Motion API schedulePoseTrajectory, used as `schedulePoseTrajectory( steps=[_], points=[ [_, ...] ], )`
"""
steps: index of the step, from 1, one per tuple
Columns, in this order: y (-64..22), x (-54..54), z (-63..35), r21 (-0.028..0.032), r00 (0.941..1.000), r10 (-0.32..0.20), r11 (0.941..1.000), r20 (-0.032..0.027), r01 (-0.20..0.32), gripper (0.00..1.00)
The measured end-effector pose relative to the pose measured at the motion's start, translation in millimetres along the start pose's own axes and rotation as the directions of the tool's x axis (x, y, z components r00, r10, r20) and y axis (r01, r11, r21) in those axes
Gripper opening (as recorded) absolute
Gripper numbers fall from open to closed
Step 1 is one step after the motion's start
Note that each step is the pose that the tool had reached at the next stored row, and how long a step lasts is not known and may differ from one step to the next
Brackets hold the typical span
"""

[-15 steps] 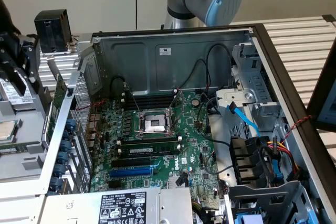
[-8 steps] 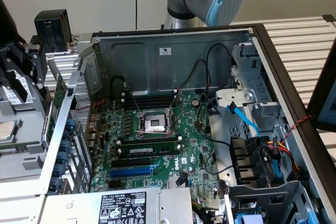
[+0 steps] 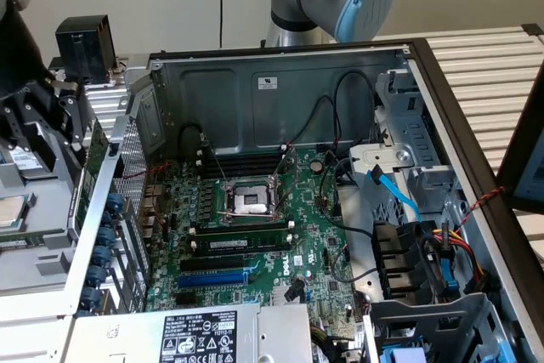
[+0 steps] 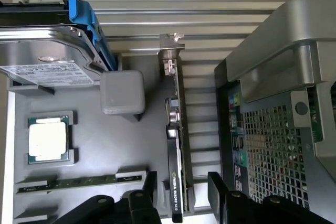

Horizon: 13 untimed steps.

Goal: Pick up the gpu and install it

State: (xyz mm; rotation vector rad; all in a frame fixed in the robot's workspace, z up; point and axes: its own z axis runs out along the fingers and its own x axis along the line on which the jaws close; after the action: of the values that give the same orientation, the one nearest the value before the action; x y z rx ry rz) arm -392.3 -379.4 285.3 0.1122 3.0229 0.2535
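The gpu (image 4: pixel 176 145) stands on edge in a grey tray (image 4: pixel 89 148) beside the computer case (image 4: pixel 273 77), at the case's 9 o'clock in the exterior view. The gripper (image 4: pixel 184 195) is spread wide, its 2 fingers (image 4: pixel 149 187) flanking the gpu with a gap on each side.

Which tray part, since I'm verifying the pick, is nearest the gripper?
The gpu, on edge between the gripper's jaws; processor, hard drive and memory stick lie farther off.
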Motion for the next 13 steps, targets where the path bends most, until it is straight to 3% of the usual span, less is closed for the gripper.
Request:
schedulePoseTrajectory(
  steps=[2, 3, 5, 13],
  points=[
    [-0.2, 0.1, 1.3, -0.0159, 1.0000, 0.002, 0.9999, -0.0026, -0.002, 0.51],
    [-0.3, 0.2, 2.3, -0.0184, 1.0000, 0.003, 0.9998, -0.0051, -0.003, 0.51],
    [-0.9, 0.5, 4.8, -0.0184, 0.9999, 0.004, 0.9998, -0.0094, -0.004, 0.51],
    [-4.1, 0.9, 19.1, -0.0202, 0.9999, 0.006, 0.9998, -0.0100, -0.006, 0.51]
  ],
)
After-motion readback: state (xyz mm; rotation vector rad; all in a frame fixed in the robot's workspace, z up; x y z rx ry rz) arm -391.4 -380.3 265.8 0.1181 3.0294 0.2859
